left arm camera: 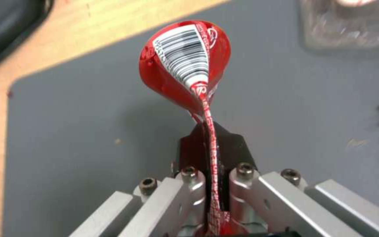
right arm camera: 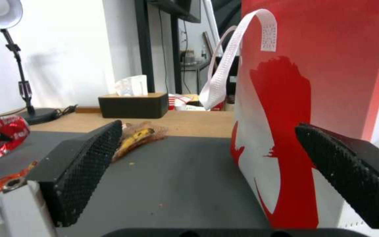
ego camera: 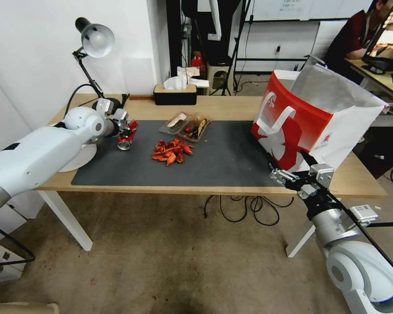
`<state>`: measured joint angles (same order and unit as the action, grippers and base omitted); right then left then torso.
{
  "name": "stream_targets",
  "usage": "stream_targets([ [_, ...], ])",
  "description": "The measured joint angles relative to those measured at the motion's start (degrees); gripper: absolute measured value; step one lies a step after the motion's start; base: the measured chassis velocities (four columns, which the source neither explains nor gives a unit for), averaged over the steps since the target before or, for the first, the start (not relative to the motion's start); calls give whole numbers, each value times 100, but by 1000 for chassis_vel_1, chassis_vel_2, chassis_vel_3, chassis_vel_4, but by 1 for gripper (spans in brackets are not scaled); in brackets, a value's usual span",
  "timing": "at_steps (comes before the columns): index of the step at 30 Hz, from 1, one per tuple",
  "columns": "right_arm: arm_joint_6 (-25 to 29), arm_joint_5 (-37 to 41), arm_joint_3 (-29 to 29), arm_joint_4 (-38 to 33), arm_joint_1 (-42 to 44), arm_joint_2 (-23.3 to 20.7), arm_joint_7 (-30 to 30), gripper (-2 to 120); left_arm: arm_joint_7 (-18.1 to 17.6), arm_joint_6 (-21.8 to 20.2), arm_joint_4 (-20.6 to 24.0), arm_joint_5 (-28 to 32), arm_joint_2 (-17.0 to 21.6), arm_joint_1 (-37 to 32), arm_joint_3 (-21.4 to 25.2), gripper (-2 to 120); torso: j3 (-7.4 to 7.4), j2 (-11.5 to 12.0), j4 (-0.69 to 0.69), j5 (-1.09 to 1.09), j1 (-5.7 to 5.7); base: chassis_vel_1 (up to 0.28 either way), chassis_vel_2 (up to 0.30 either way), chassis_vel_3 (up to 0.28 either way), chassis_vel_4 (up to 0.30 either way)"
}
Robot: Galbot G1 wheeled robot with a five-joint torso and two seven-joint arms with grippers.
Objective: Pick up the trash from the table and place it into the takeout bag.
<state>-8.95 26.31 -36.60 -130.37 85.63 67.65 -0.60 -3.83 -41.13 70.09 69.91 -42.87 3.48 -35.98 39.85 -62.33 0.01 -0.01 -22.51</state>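
My left pincer (left arm camera: 207,184) is clamped on the crushed red can (left arm camera: 185,62), hovering just above the mat at the worktop's (ego camera: 231,107) left end. I'd keep squeezing and carry it high across to the takeout bag (ego camera: 301,126). Right pincer (right arm camera: 215,171) waits apart beside it.

Even, bright indoor light fills the head view, with soft shadows under the counter (ego camera: 214,188) onto the floor. Straight lines bow toward the edges, as with a wide lens. A desk lamp (ego camera: 95,40) at the counter's far left corner shows a pale shade without strong glare. In the left wrist view, a crushed red can (left arm camera: 185,62) is fairly sharp with shiny highlights, while the mat (left arm camera: 80,131) behind is soft. The right wrist view is slightly blurred; the white wall looks washed out.
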Motion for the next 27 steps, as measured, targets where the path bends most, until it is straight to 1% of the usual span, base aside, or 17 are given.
stream_targets([
  [3,-3,29,-21,-7,-10,-16,2,100,29,0,265,38,92,121,30,0,0,0,-1,1,0,0,0,0,0],
  [4,-3,29,-21,-7,-10,-16,2,100,29,0,265,38,92,121,30,0,0,0,-1,1,0,0,0,0,0],
  [8,-7,50,-30,-31,-12,-20,4,100,36,-1,817,174,265,399,53,0,0,0,0,1,0,0,0,0,0],
  [9,-7,50,-30,-31,-12,-20,4,100,36,-1,817,174,265,399,53,0,0,0,0,1,0,0,0,0,0],
  [11,-18,71,-37,-53,-13,-30,4,100,35,-1,1137,307,339,694,38,0,0,0,-1,1,0,0,0,0,0],
  [12,-18,71,-37,-53,-13,-30,4,100,35,-1,1137,307,339,694,38,0,0,0,-1,1,0,0,0,0,0],
  [14,-80,112,-46,-118,-9,-52,4,100,32,-2,1455,491,357,1166,-72,0,0,0,0,0,0,0,0,0,0],
  [15,-80,112,-46,-118,-9,-52,4,100,32,-2,1455,491,357,1166,-72,0,0,0,0,0,0,0,0,0,0],
  [16,-98,136,-49,-157,0,-62,5,100,24,-1,1554,566,332,1428,-165,0,0,0,0,2,0,0,0,0,0],
  [17,-112,157,-52,-204,12,-74,6,100,19,-1,1635,652,278,1685,-277,0,-1,0,0,5,0,0,0,0,0],
  [19,-128,189,-64,-291,41,-88,6,100,17,-1,1739,805,107,2142,-491,0,-1,0,-2,2,0,0,0,0,0],
  [20,-128,189,-64,-291,41,-88,6,100,17,-1,1739,805,107,2142,-491,0,-1,0,-2,2,0,0,0,0,0],
  [23,-145,226,-112,-453,137,-108,6,100,10,-1,1784,1006,-342,2906,-827,0,0,0,-2,1,0,0,0,0,0],
  [24,-145,226,-112,-453,137,-108,6,100,10,-1,1784,1006,-342,2906,-827,0,0,0,-2,1,0,0,0,0,0],
  [27,-148,242,-193,-565,243,-131,7,100,19,1,1626,1118,-876,3551,-1106,0,-1,0,-1,4,1,0,0,0,0],
])
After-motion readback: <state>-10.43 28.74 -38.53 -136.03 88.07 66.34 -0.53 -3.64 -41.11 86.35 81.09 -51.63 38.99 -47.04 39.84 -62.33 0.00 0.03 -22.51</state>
